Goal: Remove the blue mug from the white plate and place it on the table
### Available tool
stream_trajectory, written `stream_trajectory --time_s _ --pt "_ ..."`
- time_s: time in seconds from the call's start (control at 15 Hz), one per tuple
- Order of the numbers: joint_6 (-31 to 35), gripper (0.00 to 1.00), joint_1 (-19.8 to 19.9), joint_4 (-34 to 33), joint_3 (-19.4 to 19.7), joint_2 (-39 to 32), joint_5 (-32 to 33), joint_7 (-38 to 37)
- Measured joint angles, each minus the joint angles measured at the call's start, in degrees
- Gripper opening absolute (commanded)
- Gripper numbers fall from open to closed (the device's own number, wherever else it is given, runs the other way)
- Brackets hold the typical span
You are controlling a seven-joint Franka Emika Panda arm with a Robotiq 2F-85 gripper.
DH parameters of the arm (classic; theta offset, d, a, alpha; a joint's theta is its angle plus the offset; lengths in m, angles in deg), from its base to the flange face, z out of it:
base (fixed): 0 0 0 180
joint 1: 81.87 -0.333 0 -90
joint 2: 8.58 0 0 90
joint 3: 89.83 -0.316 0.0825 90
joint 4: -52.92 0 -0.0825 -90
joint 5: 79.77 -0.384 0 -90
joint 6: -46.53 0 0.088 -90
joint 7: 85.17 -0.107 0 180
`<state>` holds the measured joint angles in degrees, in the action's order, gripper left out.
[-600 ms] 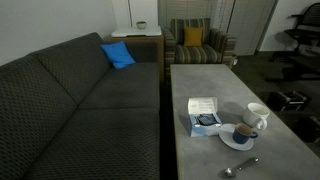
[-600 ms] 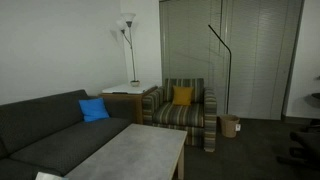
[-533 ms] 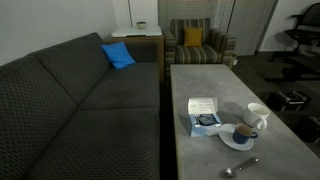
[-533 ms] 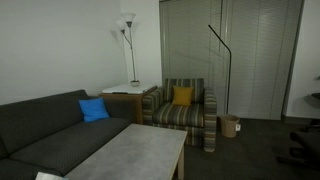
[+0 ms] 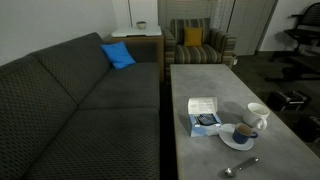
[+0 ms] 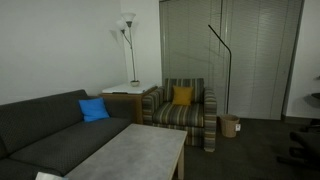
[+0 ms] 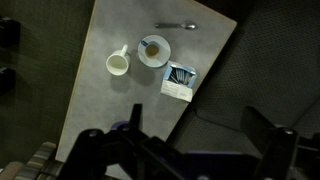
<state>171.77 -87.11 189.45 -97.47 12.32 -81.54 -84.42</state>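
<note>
no readable text, labels or numbers anywhere

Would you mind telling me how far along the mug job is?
Nothing is done yet: the mug sits on the plate. Nothing is in hand; the open gripper hangs far above the table. Left: grasp, lift, set down.

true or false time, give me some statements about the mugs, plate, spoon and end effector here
1. The blue mug stands on the white plate. True.
2. The spoon lies inside the white mug. False: it lies on the table, apart from both mugs.
3. The end effector grips the blue mug. False: it is open, well above the table.
4. The white and blue box lies on the table beside the plate. True.
</note>
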Motion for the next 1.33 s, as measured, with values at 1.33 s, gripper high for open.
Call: stream_trajectory --time_s 1.33 --pt "14.76 1.00 -0.30 -1.49 3.17 -15.36 11.01 22.43"
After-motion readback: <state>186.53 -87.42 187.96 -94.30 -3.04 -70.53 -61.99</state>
